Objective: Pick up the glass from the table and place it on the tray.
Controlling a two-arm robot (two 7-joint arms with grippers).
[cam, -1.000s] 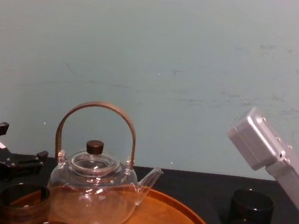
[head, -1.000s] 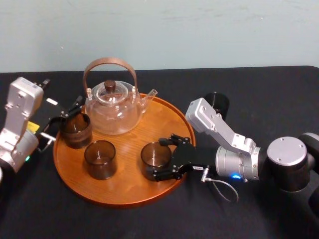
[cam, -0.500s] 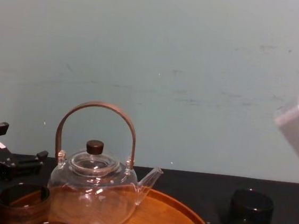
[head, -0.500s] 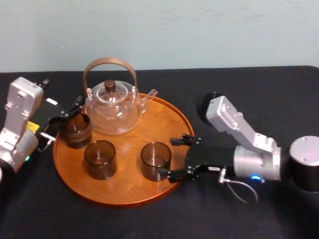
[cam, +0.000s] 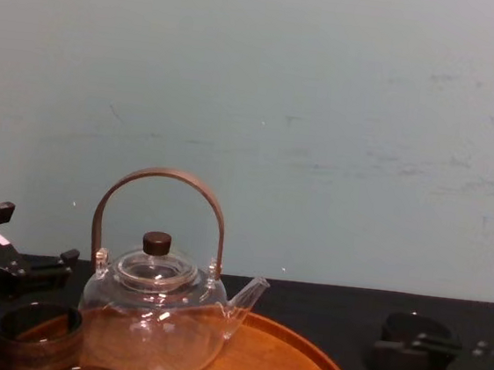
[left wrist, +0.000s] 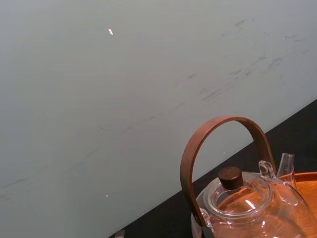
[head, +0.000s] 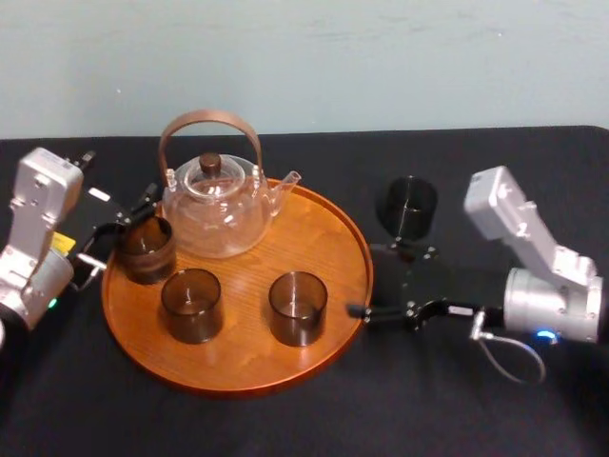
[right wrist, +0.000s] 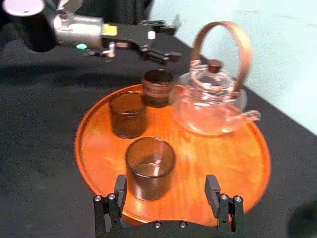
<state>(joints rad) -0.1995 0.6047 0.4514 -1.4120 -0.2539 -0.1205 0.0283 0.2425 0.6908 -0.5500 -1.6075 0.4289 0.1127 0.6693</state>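
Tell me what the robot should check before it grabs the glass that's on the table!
1. Right gripper open: ok.
2. Glass upright on the table, right of the tray: ok.
3. Right gripper around the glass: not ok, the glass is outside its fingers.
4. Bare spot on the tray beside the teapot: ok.
5. Left gripper out of the way, at the tray's left edge: ok.

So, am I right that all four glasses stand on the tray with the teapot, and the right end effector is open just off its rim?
Not quite: only three glasses stand on the tray with the teapot; the fourth glass is on the table beside it, as the head view shows. The right end effector is open off the rim, the left end effector opposite.
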